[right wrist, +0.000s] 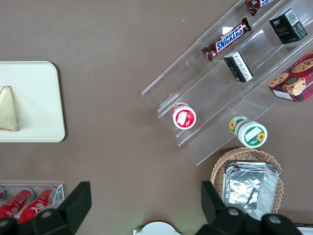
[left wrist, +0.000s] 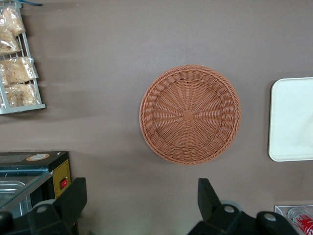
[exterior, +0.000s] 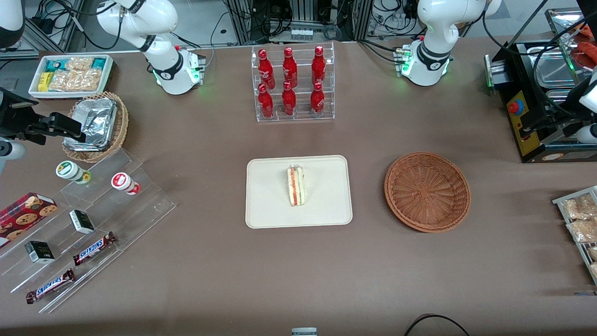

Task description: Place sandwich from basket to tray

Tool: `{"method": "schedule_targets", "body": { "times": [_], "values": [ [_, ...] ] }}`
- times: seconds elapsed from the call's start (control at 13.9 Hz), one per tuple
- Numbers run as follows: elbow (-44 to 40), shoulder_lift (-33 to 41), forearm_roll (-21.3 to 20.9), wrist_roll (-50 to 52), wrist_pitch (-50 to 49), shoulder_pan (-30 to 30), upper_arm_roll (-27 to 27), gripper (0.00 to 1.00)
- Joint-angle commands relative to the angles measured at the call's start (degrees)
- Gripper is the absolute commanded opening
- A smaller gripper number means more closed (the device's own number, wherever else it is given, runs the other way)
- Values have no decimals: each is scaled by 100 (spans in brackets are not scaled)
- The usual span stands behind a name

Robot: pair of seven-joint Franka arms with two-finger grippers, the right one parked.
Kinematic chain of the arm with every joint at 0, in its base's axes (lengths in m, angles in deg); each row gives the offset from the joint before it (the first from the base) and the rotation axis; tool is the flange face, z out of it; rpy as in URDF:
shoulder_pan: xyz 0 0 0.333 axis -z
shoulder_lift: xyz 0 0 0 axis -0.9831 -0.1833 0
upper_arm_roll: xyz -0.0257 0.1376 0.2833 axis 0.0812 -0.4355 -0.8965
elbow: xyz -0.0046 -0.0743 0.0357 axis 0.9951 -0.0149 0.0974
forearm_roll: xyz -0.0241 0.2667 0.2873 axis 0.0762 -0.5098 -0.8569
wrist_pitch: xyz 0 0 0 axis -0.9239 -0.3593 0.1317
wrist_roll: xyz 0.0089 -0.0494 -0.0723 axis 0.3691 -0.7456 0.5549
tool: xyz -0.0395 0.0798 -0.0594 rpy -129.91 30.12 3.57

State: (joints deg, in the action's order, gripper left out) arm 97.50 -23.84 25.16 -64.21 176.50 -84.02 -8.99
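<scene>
The sandwich (exterior: 295,186) lies on the cream-white tray (exterior: 266,210) near the middle of the brown table (exterior: 298,280), its red, white and green filling layers facing up toward the front camera. Beside the tray, toward the working arm's end of the table, sits the reddish-brown wicker basket (exterior: 427,191), with nothing inside it; basket and tray are apart, with bare table between them. Toward the parked arm's end, a clear stepped display (exterior: 93,233) carries two Snickers bars (exterior: 93,248), small dark boxes (exterior: 81,221) and two round cups (exterior: 125,183). Farther from the front camera than the tray stands a clear rack of red bottles (exterior: 291,84). In the left wrist view, the left arm's gripper (left wrist: 142,198) hangs above the table beside the basket (left wrist: 190,114), looking straight down on its woven bottom; its two dark fingers (left wrist: 73,196) stand wide apart and hold nothing. A corner of the tray (left wrist: 293,120) shows at that view's edge, and a rack of bagged snacks (left wrist: 17,68) lies well apart from the basket.
</scene>
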Motion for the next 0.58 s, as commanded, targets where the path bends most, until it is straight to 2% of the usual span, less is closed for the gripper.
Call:
{"method": "schedule_targets", "body": {
  "times": [0.0,0.5],
  "values": [
    [-116,-26,0,-113,-27,71,-1,100],
    [-99,-35,-36,211,-36,518,-132,100]
  ]
}}
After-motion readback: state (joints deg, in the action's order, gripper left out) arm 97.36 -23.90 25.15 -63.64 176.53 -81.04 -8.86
